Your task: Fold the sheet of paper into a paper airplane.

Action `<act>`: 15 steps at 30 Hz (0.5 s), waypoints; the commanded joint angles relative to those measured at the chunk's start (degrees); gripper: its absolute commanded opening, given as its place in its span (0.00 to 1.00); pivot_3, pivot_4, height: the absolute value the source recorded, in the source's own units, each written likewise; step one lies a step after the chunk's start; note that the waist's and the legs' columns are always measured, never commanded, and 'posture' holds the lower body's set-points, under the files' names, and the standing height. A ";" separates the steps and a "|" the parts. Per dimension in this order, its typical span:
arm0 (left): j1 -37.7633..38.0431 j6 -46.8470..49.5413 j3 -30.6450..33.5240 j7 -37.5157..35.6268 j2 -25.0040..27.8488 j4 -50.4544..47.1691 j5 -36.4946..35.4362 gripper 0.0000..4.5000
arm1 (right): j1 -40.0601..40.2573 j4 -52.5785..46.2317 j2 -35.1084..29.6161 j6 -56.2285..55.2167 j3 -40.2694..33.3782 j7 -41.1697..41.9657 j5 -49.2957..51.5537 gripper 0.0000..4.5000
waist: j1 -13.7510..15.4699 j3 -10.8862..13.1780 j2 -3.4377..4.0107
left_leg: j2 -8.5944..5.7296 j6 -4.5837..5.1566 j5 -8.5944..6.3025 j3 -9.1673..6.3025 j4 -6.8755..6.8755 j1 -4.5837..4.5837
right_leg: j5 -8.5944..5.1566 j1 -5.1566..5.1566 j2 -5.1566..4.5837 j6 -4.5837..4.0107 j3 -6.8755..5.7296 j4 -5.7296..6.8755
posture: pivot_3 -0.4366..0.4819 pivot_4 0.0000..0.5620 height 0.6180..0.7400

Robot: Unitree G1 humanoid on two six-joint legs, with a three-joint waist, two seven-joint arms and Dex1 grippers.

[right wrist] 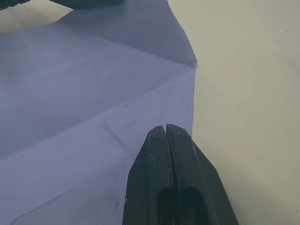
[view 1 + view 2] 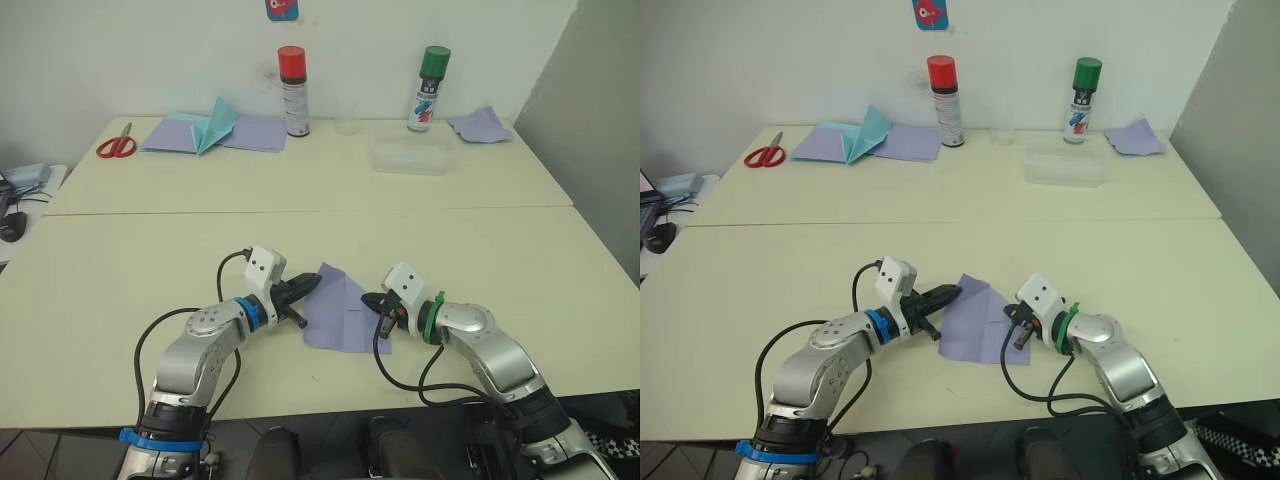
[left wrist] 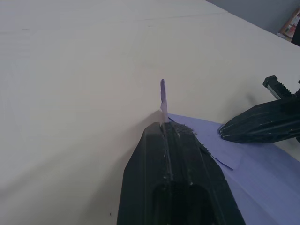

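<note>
The sheet of paper [image 2: 338,310] lies flat near the front edge of the near table [image 2: 120,290], between your two grippers. The left gripper [image 2: 312,284] has its fingers pressed together on the sheet's left edge, and a thin sliver of lavender stands up past the tips in the left wrist view, so you're pinching a raised edge or corner. The right gripper [image 2: 372,300] has its fingers together with nothing between them, tips resting on or just above the sheet's right side, beside its edge.

My read is you're mid-fold, lifting the left edge over. Keep the right tips down as an anchor so the sheet doesn't slide, carry the pinched edge across low and slow, line it up with an existing crease, then press flat. Thin paper, so pull too hard and it likely tears or drags.

Look: lavender, roughly four-sided with one corner pointing toward the far side, a diagonal crease running to the right edge, a few faint lines, one small flap already turned. Not yet airplane-shaped.
</note>
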 commanded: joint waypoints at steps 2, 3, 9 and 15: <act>-0.57 -4.30 -3.70 -2.33 1.75 -1.30 3.12 0.00 | 0.73 1.79 0.26 0.91 1.23 -0.72 -1.38 0.00 | 0.00 0.00 0.00 | 0.00 0.00 0.00 0.00 -0.01 0.00 | -0.01 -0.01 -0.01 -0.01 0.06 -0.01 | 0.48 0.27 1.00; -0.56 -5.29 -4.79 -2.82 2.21 -1.37 4.15 0.00 | 0.71 1.82 0.27 0.90 1.23 -0.71 -1.42 0.00 | 0.01 0.00 0.00 | 0.00 0.00 0.00 0.00 -0.01 0.00 | -0.01 -0.01 -0.01 -0.02 0.08 -0.01 | 0.48 0.27 1.00; -0.44 -10.86 -11.55 -5.76 5.85 -0.93 11.15 0.00 | 0.71 1.83 0.30 0.98 1.24 -0.63 -1.54 0.00 | 0.01 0.01 0.02 | 0.03 -0.01 0.00 0.01 -0.02 0.00 | -0.01 -0.02 -0.05 -0.02 0.17 -0.03 | 0.48 0.27 1.00; -0.94 -14.79 -13.70 -5.99 7.18 1.45 15.62 0.00 | 0.92 1.52 0.31 1.14 1.29 -0.69 -1.54 0.00 | 0.02 0.01 0.02 | 0.05 0.00 0.00 0.05 -0.23 0.02 | -0.01 -0.05 -0.13 -0.02 0.26 -0.16 | 0.48 0.27 1.00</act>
